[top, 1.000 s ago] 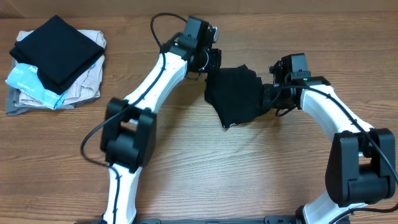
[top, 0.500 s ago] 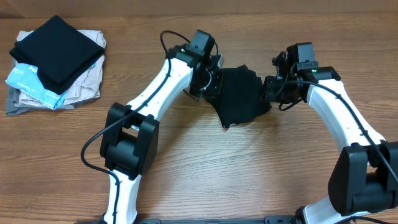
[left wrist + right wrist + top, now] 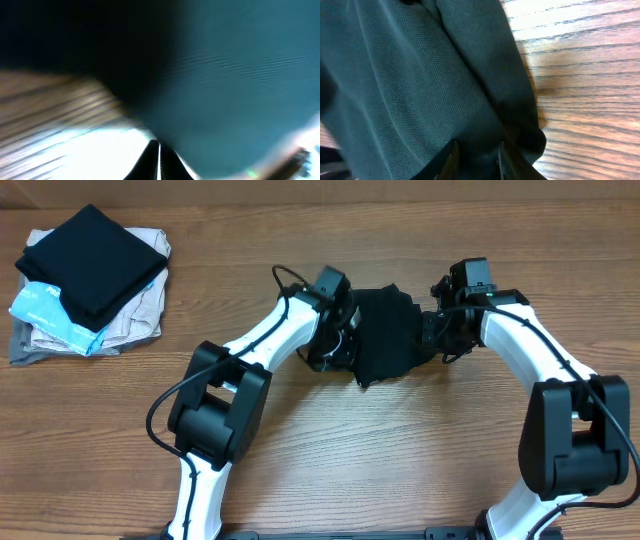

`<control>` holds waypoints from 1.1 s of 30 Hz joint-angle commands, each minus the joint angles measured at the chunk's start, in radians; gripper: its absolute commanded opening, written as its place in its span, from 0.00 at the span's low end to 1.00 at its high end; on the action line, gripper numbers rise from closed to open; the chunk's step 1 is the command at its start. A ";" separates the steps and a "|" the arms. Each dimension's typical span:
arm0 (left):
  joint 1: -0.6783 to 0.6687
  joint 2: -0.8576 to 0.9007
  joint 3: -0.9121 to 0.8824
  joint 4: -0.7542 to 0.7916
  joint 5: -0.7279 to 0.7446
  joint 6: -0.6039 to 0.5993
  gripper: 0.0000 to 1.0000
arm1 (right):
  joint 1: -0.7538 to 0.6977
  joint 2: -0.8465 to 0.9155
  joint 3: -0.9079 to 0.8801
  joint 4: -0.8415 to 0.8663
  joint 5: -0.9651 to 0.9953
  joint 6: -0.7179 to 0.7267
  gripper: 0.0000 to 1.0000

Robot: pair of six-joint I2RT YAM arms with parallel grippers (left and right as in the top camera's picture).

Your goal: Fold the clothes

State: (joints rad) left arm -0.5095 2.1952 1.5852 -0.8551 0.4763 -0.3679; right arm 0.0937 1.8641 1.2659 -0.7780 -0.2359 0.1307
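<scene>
The clothes are one black shirt point(image 3: 385, 330), bunched in a heap at the table's middle. My left gripper point(image 3: 340, 345) is at the shirt's left edge. In the blurred left wrist view its fingertips point(image 3: 159, 162) are pressed together, shut, with only a thin bright line between them. Dark fabric point(image 3: 240, 75) looms just to their right, and no cloth shows between the jaws. My right gripper point(image 3: 432, 335) is at the shirt's right edge. In the right wrist view its gripper point(image 3: 477, 157) has its jaws part open over the black shirt point(image 3: 420, 75).
A stack of folded garments point(image 3: 60, 320) sits at the far left, with a folded black piece point(image 3: 95, 260) on top. Bare wooden table point(image 3: 400, 450) lies in front of the shirt and around it.
My left arm has swung toward the near side, bringing its gripper down along the shirt's left edge. The right gripper stayed at the right edge, shifting only slightly.
</scene>
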 commanded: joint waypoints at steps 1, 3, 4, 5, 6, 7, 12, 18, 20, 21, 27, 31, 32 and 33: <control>-0.001 0.009 -0.048 0.018 -0.151 -0.022 0.04 | 0.000 -0.002 -0.005 0.006 0.007 -0.001 0.32; 0.000 0.008 -0.049 0.020 -0.223 -0.022 0.04 | 0.000 -0.002 -0.004 0.006 0.007 -0.001 0.32; 0.001 0.005 -0.043 0.021 -0.231 -0.021 0.04 | 0.000 -0.003 -0.001 0.006 0.007 -0.001 0.32; 0.002 0.002 -0.032 0.018 -0.233 -0.021 0.04 | 0.000 -0.003 0.005 0.005 0.007 -0.002 0.32; 0.003 -0.004 -0.014 0.009 -0.232 -0.020 0.04 | 0.000 -0.004 0.018 -0.003 0.007 -0.001 0.32; 0.005 -0.008 0.010 -0.007 -0.234 -0.020 0.04 | -0.003 -0.008 0.040 -0.024 0.006 -0.001 0.32; 0.005 -0.048 0.172 -0.127 -0.302 -0.021 0.04 | -0.029 -0.050 0.170 -0.144 0.013 0.019 0.44; -0.025 -0.076 0.243 -0.119 -0.235 -0.021 0.04 | -0.134 -0.065 0.244 -0.203 0.045 0.056 0.75; -0.039 -0.066 0.242 -0.099 -0.175 -0.022 0.04 | -0.184 -0.065 0.241 -0.204 0.046 0.056 0.90; -0.046 -0.060 0.241 -0.092 -0.154 -0.022 0.04 | -0.206 -0.065 0.239 -0.205 0.054 0.056 1.00; -0.097 -0.010 0.240 -0.070 -0.135 -0.049 0.05 | -0.311 -0.065 0.239 -0.198 0.095 0.056 1.00; -0.136 0.024 0.233 -0.006 -0.136 -0.048 0.05 | -0.342 -0.065 0.239 -0.197 0.095 0.056 1.00; -0.144 0.030 0.232 0.002 -0.136 -0.051 0.05 | -0.345 -0.065 0.239 -0.197 0.095 0.056 1.00; -0.151 0.042 0.232 0.006 -0.135 -0.052 0.05 | -0.345 -0.065 0.239 -0.197 0.095 0.056 1.00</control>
State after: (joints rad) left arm -0.6407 2.1956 1.8153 -0.8570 0.3225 -0.3969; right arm -0.2497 1.8217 1.4925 -0.9802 -0.1486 0.1829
